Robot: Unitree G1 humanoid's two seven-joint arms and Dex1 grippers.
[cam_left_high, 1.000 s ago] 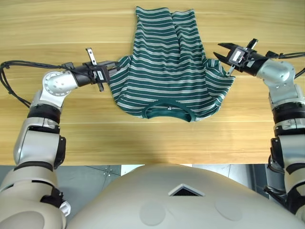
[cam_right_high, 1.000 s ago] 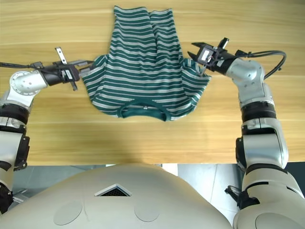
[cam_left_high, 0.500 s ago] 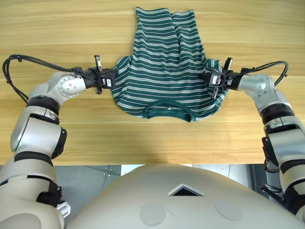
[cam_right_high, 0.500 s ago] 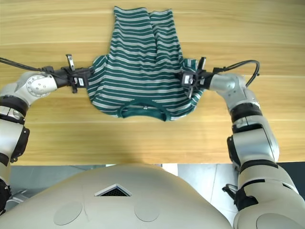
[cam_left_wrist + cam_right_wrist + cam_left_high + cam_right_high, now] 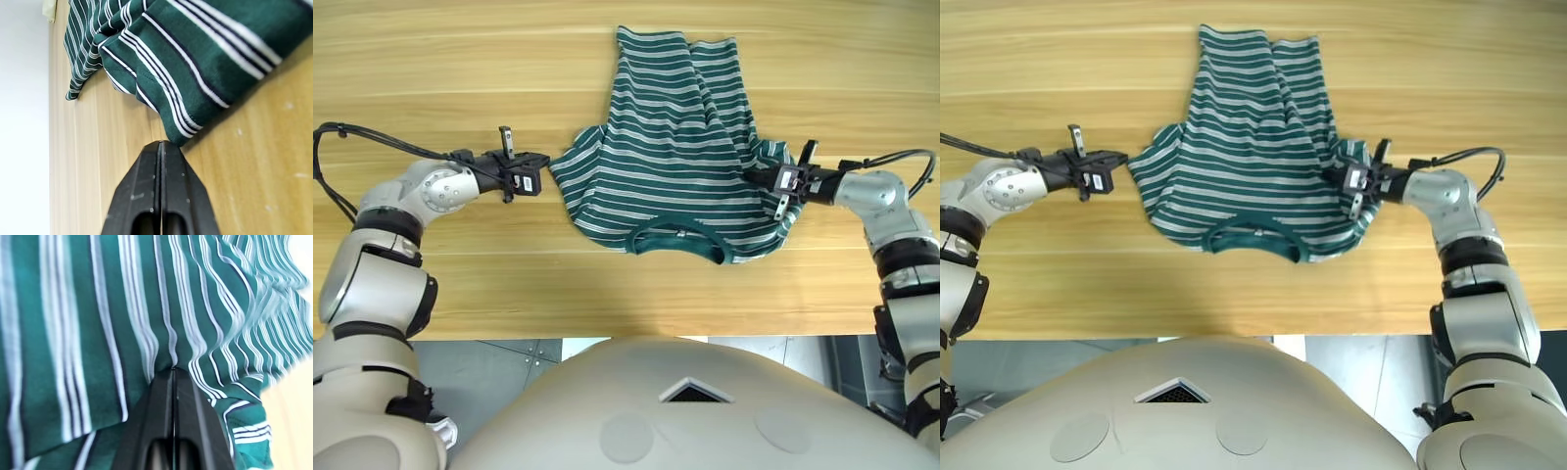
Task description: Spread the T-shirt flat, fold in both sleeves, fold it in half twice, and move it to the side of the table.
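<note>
Dragged to the robot's right by the right gripper (image 5: 172,374), clenched on one sleeve (image 5: 88,323), the T-shirt (image 5: 671,147) lies rumpled on the table (image 5: 460,284). The left gripper (image 5: 160,147) is closed on nothing, tips at the other sleeve's hem (image 5: 183,129). Cloth looks light, limp: regrip deeper inside that hem.

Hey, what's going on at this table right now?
A humanoid robot is working on a green striped T-shirt that lies rumpled on a wooden table, collar toward the robot. The right gripper is shut on the shirt's fabric on its side. The left gripper is shut too, its tips right at the other sleeve hem but apparently not holding it. The shirt is not yet flat, and nothing is folded.
</note>
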